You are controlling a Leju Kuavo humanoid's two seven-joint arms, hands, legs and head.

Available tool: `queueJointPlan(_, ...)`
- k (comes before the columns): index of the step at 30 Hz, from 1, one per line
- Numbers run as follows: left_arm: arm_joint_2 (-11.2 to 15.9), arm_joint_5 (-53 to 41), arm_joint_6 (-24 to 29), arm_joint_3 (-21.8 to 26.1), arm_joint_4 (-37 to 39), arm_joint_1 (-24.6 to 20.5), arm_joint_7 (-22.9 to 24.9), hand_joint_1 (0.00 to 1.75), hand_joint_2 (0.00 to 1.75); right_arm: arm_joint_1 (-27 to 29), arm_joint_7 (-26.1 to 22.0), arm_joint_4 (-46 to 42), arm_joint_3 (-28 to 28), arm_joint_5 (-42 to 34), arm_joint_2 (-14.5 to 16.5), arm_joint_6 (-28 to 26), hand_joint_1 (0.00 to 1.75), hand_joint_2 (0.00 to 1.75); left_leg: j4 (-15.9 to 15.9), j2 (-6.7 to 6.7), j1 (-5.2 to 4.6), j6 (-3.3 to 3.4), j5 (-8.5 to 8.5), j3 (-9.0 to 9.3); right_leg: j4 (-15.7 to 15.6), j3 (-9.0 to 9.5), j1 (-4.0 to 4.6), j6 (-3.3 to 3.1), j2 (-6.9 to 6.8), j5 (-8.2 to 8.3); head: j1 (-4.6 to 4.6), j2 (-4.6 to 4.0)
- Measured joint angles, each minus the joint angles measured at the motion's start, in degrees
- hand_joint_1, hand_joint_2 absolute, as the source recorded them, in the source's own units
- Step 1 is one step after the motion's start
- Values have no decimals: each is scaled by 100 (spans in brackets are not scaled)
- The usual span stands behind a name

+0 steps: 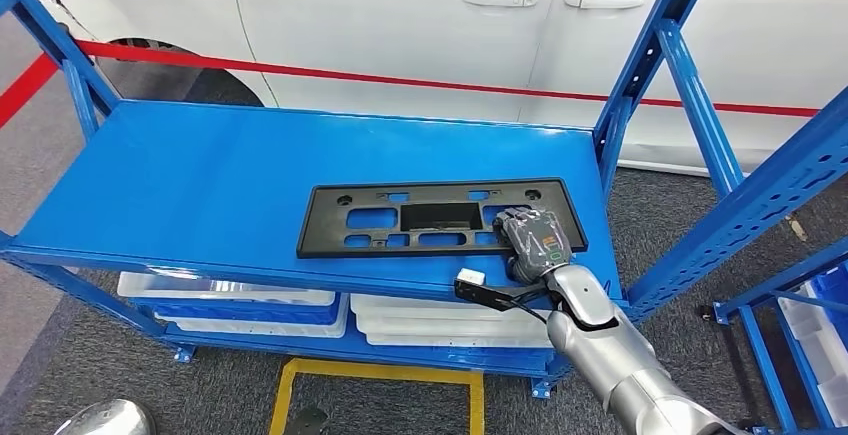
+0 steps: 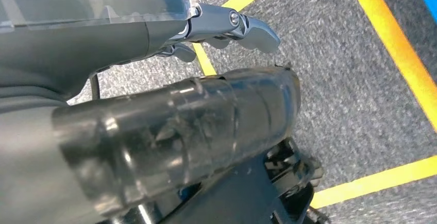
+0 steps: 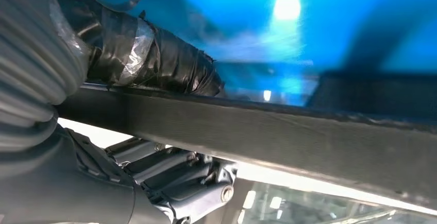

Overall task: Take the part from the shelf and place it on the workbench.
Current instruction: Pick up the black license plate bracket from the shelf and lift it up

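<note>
Head view
Shelf: blue steel rack; its top deck fills the centre of the frame.
Part: flat black plastic panel with rectangular cut-outs, lying flat on the deck toward 4 o'clock of it, long edge along the deck's front lip.
Right hand: enters from 5 o'clock on a silver arm and lies on the part's right end, fingers over the panel's near edge.
Wrist camera: white-topped, on a black bracket fixed to the right arm's wrist, below the hand.
Bins: white trays on the level under the deck.
Car: white body with two door handles, at 12 o'clock behind the shelf; a red tape runs across it.
Uprights: blue posts at 2 o'clock, close beside the arm's path.

Left wrist view
Left hand: hangs over grey carpet; fingers apart, nothing in them.
Floor lines: yellow strips on the carpet.

Right wrist view
Right hand, close: taped thumb above the part's edge, darker fingers below; the edge is clamped between them.
Part edge: dark bar crossing the frame, blue deck blurred beyond.
</note>
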Motion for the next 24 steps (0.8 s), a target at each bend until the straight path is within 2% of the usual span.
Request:
queueJointPlan(2,0,-2,12,0,0,-3,8,0,0,-3,-14,2,-23,-2,-1,-25,171,175,116,2,14,-60,-97,-34,-43,32,-23,-80,-12,20,-1,0)
queueJointPlan(3,0,-3,16,1,0,-6,8,0,0,-3,-20,2,-33,-2,-2,-31,171,175,326,3,22,-84,-231,-122,-66,47,-39,-115,-23,29,-2,0)
queueJointPlan(6,1,-19,21,4,0,5,12,0,0,14,-23,2,-61,7,-6,-60,172,175,1410,6,41,-137,-735,-618,-72,47,-37,-156,-40,31,-3,0)
queueJointPlan(7,2,-27,21,6,0,13,13,0,0,29,-19,1,-75,21,-6,-82,172,175,1630,7,45,-148,-778,-724,-67,47,-35,-156,-39,30,-3,0)
queueJointPlan(8,2,-38,22,10,0,17,14,0,0,48,-11,-3,-96,43,-6,-111,173,175,1632,7,48,-153,-709,-727,-60,48,-36,-154,-38,28,-3,0)
queueJointPlan(9,2,-52,23,15,0,18,13,0,0,71,2,-17,-126,70,-6,-148,175,175,1387,8,52,-152,-535,-612,-51,51,-37,-148,-35,24,-3,0)
queueJointPlan(11,1,-81,26,28,0,11,12,0,0,116,35,-66,-197,114,-6,-216,175,175,572,11,58,-130,-167,-218,-22,47,-28,-114,-28,7,-3,0)
queueJointPlan(12,1,-92,26,33,0,8,11,0,0,137,51,-91,-235,125,-7,-246,175,175,262,8,53,-107,-67,-75,-7,35,-16,-87,-23,2,-1,0)
queueJointPlan(13,1,-97,26,36,0,9,10,0,0,154,61,-110,-268,128,-7,-268,175,175,102,5,46,-83,-36,-8,2,21,-4,-56,-20,3,1,0)
queueJointPlan(16,0,-98,25,39,0,22,9,0,0,204,69,-150,-335,140,-10,-301,174,175,32,3,34,14,-8,-10,-6,-3,-9,45,-12,21,2,0)
queueJointPlan(18,-1,-99,25,39,0,13,8,0,0,232,69,-167,-371,149,-22,-303,173,175,-19,11,49,97,33,-2,215,-113,-29,98,-10,-141,3,0)
queueJointPlan(21,-1,-101,27,42,0,6,5,0,0,292,75,-189,-408,181,-38,-348,175,175,-36,13,49,149,47,-15,1244,-604,-40,144,-10,-637,3,0)
queueJointPlan(22,-1,-103,28,45,0,10,5,0,0,336,91,-216,-421,221,-39,-408,174,175,-32,10,46,154,45,-17,1515,-734,-41,153,-11,-708,3,0)
queueJointPlan(23,-1,-108,31,51,0,14,5,0,0,388,118,-265,-436,278,-39,-494,174,175,-22,2,44,156,40,-18,1592,-776,-41,153,-11,-674,3,0)
queueJointPlan(24,-1,-113,36,62,0,16,5,0,0,444,155,-359,-456,352,-39,-600,174,175,-9,-8,43,152,33,-17,1429,-701,-41,143,-11,-530,4,0)
